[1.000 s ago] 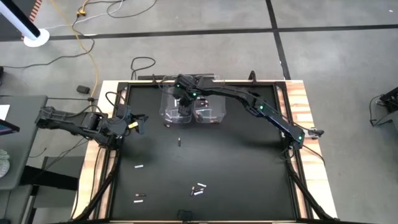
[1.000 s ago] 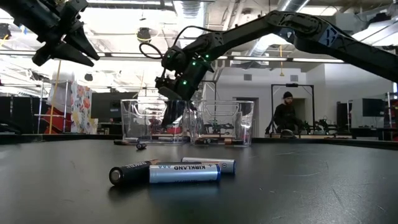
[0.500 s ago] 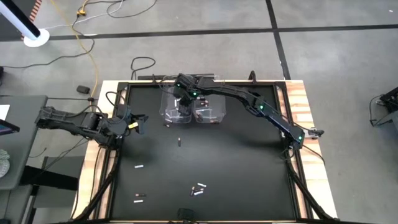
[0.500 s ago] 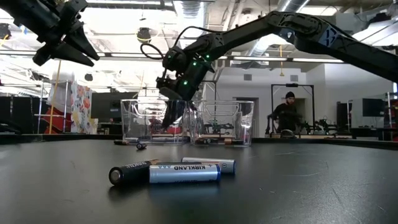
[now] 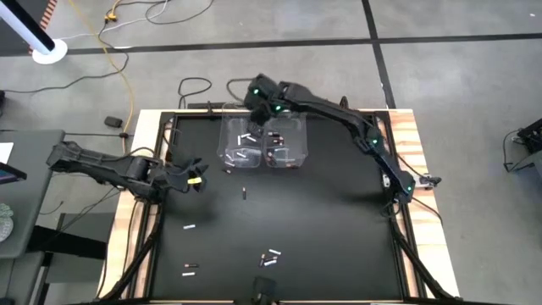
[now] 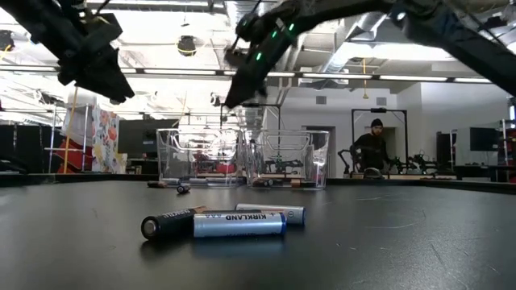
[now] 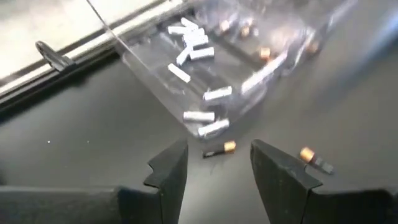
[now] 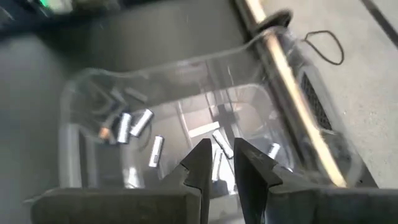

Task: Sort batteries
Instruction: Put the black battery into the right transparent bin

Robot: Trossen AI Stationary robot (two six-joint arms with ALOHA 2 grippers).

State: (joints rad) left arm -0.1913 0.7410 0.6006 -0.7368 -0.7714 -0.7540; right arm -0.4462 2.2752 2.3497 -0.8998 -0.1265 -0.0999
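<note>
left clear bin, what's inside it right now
The left clear bin holds several white batteries loose on its floor. The bin's glare blurs the far corner, so an exact count is unclear.

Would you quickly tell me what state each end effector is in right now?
Left end effector: open, holding nothing, near the table's left edge.
Right end effector: narrowly open, empty, above the bins.

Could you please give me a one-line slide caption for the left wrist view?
Open left claw hovers above a dark battery beside the clear bin.

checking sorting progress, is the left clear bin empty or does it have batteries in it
Not empty: the left clear bin holds several white batteries.
</note>
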